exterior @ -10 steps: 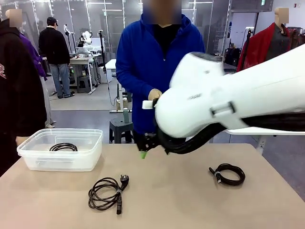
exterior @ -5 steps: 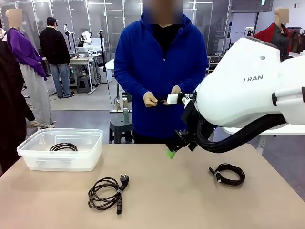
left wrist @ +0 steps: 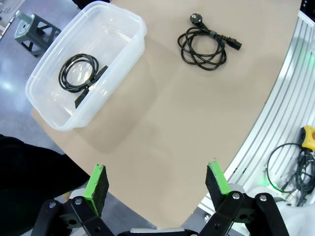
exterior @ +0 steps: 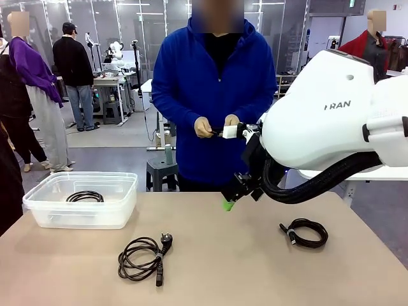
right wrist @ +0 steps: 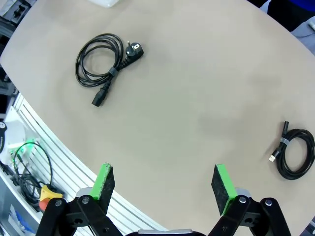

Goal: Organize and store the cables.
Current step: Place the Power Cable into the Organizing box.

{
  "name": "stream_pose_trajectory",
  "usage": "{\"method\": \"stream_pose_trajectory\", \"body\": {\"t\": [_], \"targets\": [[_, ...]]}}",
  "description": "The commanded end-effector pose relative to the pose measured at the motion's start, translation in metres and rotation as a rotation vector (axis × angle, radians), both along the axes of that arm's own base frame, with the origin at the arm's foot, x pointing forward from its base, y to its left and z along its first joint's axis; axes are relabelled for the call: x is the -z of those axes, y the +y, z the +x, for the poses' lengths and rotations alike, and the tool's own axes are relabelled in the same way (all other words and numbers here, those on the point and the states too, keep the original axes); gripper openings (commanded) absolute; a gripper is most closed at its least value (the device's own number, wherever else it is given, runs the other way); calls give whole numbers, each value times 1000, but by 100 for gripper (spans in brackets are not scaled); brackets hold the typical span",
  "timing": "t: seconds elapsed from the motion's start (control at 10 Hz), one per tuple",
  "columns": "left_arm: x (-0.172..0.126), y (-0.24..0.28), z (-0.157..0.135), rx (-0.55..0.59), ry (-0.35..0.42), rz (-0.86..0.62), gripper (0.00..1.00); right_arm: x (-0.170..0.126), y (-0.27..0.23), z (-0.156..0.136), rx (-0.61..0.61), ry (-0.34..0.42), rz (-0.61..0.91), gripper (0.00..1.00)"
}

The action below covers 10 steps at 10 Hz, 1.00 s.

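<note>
Three cables in plain sight: one coiled cable [exterior: 85, 196] lies inside the clear plastic bin [exterior: 80, 213] at the table's left end. The power cord [exterior: 140, 258], bundled with its chunky plugs sticking out, lies on the bare table [exterior: 223, 274] near the bin. The slim cable [exterior: 306, 233] lies coiled well apart, toward the right.
Bin: open-topped, no lid in view, with that single coil flat on its floor. It looks to be the store for the rest, so one bundle is put away and two are not yet.
Person [exterior: 213, 89]: stands at the far side, hands [exterior: 203, 127] raised at waist height around a small black thing. What is being done with it cannot be told.
Right gripper [right wrist: 162, 183]: jaws spread wide, nothing between the green pads [right wrist: 104, 181]. It hangs high over the table with both loose bundles below, a spot that suits a reach for either one.
Left gripper [left wrist: 157, 182]: jaws likewise wide apart and empty, poised above the table's edge and looking down on bin and power cord. That plausibly places it to take the bundle nearest the bin.
</note>
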State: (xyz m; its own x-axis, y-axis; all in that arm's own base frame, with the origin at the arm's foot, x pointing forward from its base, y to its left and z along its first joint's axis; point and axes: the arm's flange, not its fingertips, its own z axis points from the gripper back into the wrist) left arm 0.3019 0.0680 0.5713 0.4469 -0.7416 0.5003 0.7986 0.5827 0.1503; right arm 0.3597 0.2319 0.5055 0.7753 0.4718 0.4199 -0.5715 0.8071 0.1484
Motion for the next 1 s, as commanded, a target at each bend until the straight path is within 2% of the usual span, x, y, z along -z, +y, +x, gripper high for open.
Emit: {"method": "stream_pose_trajectory", "body": {"t": [0.0,0.3,0.5,0.7,0.8,0.9], "targets": [[-1,0,0,-10,2,13,100,-1,0,0,13,13,12,100],[-1,0,0,-10,2,13,100,-6,-28,-9,-49,-30,7,100],[0,0,0,0,0,0,100,-14,-53,-13,-74,-22,27,100],[-3,-38,10,38,96,39,100,-26,-80,-23,-90,-56,3,100],[-5,-56,16,37,120,51,100,-33,-99,-26,-92,-59,20,100],[-10,-75,21,46,161,6,100,-41,-123,-26,-105,-47,66,100]]}}
